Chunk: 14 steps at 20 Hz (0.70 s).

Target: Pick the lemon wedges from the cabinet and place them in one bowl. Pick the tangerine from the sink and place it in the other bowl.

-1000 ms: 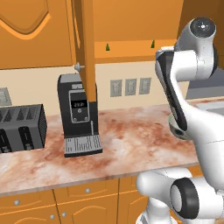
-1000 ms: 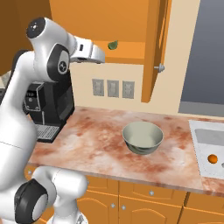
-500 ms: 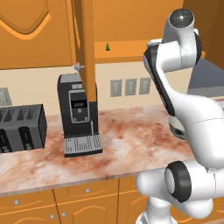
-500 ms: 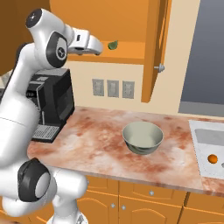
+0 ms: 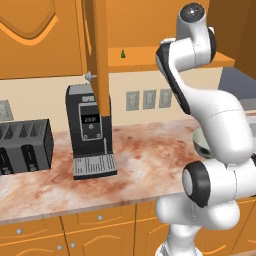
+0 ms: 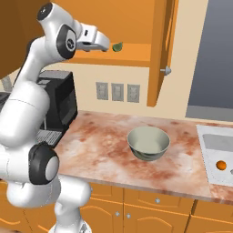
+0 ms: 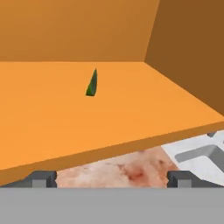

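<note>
A small dark green lemon wedge [image 7: 92, 83] stands on the orange shelf of the open cabinet [image 7: 131, 113], ahead of my gripper [image 7: 111, 179] and apart from it. My fingertips [image 7: 41, 178] stand wide apart with nothing between them, so the gripper is open. From the right base, the gripper [image 6: 105, 45] is raised to shelf height, just left of a lemon wedge [image 6: 117, 46]. A lemon wedge [image 5: 123, 53] also shows on the shelf from the left base. The pale grey-green bowl [image 6: 148, 142] sits empty on the counter. The tangerine [image 6: 221, 164] lies in the sink [image 6: 214, 141].
The cabinet door [image 6: 161, 50] hangs open with its silver knob [image 6: 166, 70] to the right of the shelf. A black coffee machine [image 5: 90, 130] and a toaster [image 5: 25, 145] stand on the marbled counter [image 6: 100, 145]. Wall outlets [image 6: 117, 92] sit below the shelf.
The arm has straightened upward and lifted the hand to the level of the cabinet shelf, closer to the lemon wedge. The gripper has stayed open.
</note>
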Motion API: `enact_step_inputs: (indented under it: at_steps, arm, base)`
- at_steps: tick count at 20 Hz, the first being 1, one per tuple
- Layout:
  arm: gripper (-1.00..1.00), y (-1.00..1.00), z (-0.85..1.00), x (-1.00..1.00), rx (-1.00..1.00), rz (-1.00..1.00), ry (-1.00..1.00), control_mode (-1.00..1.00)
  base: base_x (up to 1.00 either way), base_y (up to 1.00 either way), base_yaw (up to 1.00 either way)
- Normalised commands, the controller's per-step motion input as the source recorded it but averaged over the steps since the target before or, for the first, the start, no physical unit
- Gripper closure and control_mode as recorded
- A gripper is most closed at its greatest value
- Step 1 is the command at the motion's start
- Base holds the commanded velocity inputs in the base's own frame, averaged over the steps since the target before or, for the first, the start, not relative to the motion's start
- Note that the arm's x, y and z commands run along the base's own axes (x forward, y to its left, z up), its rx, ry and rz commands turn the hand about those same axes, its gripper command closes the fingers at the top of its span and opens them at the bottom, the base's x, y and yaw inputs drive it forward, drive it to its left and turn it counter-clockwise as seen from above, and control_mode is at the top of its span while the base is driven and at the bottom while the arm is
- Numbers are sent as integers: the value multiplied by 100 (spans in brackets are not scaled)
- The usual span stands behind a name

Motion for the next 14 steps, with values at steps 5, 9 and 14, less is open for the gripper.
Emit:
enact_step_inputs:
  at_steps: [5,9,14]
  arm:
    - [-100,-6,-8,69,2,-1,0,-100]
    - [-100,-34,-2,43,1,-10,7,-100]
    - [-100,-13,0,43,2,-5,2,-100]
  base:
    - [0,0,0]
    - [0,0,0]
    - [0,0,0]
